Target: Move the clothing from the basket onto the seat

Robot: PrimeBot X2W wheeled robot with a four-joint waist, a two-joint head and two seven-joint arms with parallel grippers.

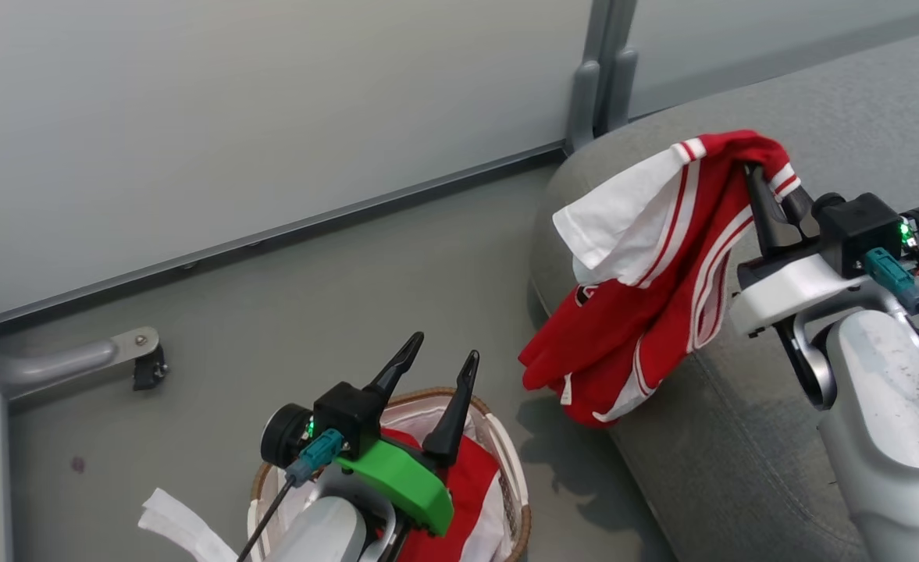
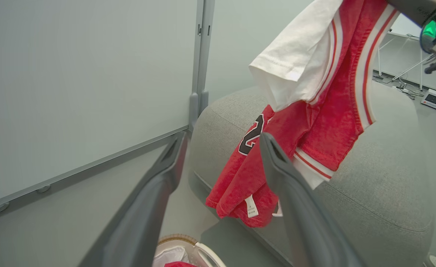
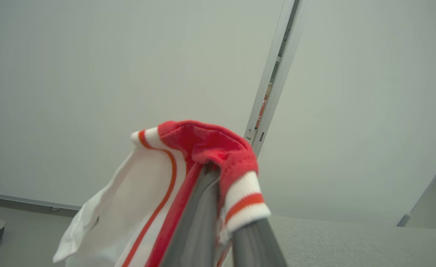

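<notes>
My right gripper (image 1: 752, 168) is shut on a red garment with white stripes (image 1: 662, 265), holding it up so it hangs over the rounded edge of the grey seat (image 1: 740, 437). In the right wrist view the cloth (image 3: 210, 148) drapes over my closed fingers (image 3: 199, 222). The left wrist view shows the same garment (image 2: 314, 111) with a black number and a small white label. My left gripper (image 1: 443, 363) stands open above the basket (image 1: 518, 499), where another red garment (image 1: 471, 476) lies on the white liner. The basket rim (image 2: 177, 239) shows between my left fingers.
Pale partition walls with a grey post (image 1: 600, 78) stand behind the floor (image 1: 350, 297) and the seat. A metal leg with a caster (image 1: 143, 363) juts in at the left. A white strip on my left arm sticks out to the left of the basket.
</notes>
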